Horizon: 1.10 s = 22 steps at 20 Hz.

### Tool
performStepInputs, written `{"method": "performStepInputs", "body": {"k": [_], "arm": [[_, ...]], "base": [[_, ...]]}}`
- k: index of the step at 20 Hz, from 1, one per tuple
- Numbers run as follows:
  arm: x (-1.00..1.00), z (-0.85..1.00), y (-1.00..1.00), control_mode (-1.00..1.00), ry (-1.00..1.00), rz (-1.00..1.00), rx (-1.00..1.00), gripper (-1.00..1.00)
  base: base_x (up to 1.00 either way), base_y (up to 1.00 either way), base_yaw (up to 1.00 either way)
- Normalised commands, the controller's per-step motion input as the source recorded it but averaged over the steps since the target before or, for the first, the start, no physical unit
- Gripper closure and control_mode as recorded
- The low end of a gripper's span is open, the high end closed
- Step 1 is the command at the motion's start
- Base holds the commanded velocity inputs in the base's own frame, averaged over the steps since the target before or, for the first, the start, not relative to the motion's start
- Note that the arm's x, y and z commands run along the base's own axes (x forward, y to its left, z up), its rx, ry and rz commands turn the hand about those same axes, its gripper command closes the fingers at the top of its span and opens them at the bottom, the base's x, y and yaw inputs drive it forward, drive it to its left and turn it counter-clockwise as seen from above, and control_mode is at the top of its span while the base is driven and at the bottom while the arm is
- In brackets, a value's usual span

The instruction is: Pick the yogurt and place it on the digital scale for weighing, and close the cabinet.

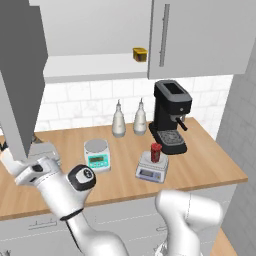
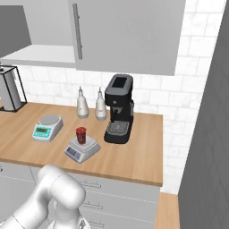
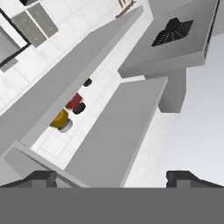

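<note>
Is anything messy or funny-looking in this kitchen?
One thing: the left cabinet door hangs wide open while the other door is shut. Nothing is spilled or tipped. The yogurt stands upright on the digital scale, beside the coffee machine.

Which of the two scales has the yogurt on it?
The scale with the square silver platter, nearer the coffee machine, carries the red yogurt cup. The round scale with the teal panel carries nothing.
</note>
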Motion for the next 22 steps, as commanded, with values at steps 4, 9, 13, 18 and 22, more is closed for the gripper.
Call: {"method": "performStepInputs", "body": {"k": [4,9,13,18,22], "arm": [[0.00,0.00,0.72,-1.00,0.00,-0.12,0.25,-1.00],[-0.06,0.00,0.19,-1.00,0.00,-0.13,0.39,-1.00],[-0.29,0.01,-0.10,-1.00,0.00,-0.16,0.48,-1.00],[-0.21,0.17,-0.39,-1.00,0.00,-0.18,0.41,-1.00],[0.00,0.34,-0.43,-1.00,0.11,-0.19,0.35,-1.00]], "base": [[0.00,0.00,0.00],[0.00,0.00,0.00],[0.00,0.00,0.00],[0.00,0.00,0.00],[0.00,0.00,0.00]]}}
